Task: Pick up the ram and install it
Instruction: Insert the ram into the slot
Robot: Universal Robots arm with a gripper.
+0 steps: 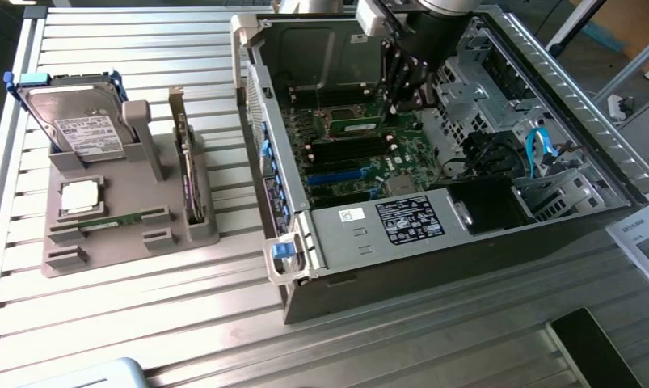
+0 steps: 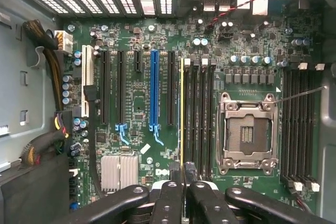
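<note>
The black two-fingered gripper (image 1: pixel 405 95) reaches down into the open grey metal computer case (image 1: pixel 410 271). Its jaws are narrowed onto the long, thin green ram stick (image 2: pixel 182 124), held edge-on so that it lines up with the black memory slots (image 2: pixel 202 119). It is not seated yet. The silver processor socket (image 2: pixel 248 132) crowds just beside the slots. A look-alike green stick (image 1: pixel 120 220) lies on the grey holder tray (image 1: pixel 60 259), well apart.

My station is a computer-assembly lab. Evidence: a slatted metal tabletop (image 1: pixel 141 323), an open PC case (image 1: pixel 410 271) exposing its motherboard (image 2: pixel 136 103), and beside it a grey fixture (image 1: pixel 108 234) holding a hard drive (image 1: pixel 82 121) and a card (image 1: pixel 184 162) on edge.
</note>
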